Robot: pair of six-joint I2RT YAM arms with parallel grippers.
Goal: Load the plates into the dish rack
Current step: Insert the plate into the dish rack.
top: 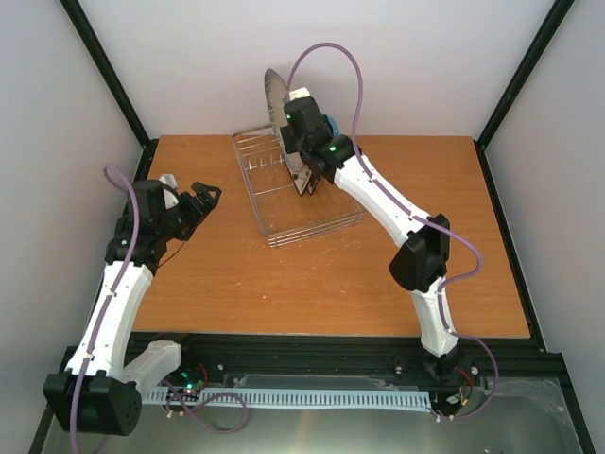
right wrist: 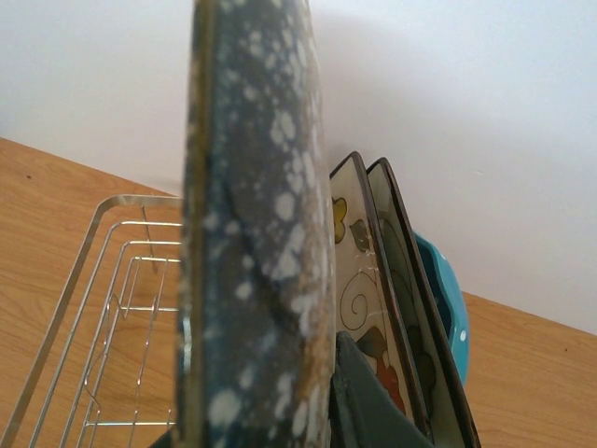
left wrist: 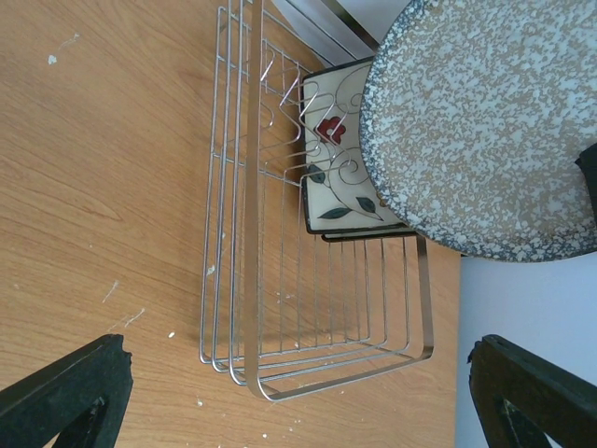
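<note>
My right gripper (top: 286, 115) is shut on the rim of the round grey speckled plate (top: 274, 97), holding it upright on edge above the far end of the dish rack (top: 312, 219). The right wrist view shows the grey plate (right wrist: 256, 261) edge-on, with two square cream flowered plates (right wrist: 359, 280) and a blue dotted plate (right wrist: 450, 308) standing behind it. My left gripper (top: 204, 199) hangs open and holds nothing, left of the rack. From its wrist I see the wire rack (left wrist: 317, 308), one square plate (left wrist: 340, 159) standing in it, and the grey plate (left wrist: 485, 131) above.
The rack lies at the back middle of the wooden table (top: 331, 284). White walls and black frame posts (top: 113, 85) close in the table on three sides. Small white crumbs dot the wood near the rack.
</note>
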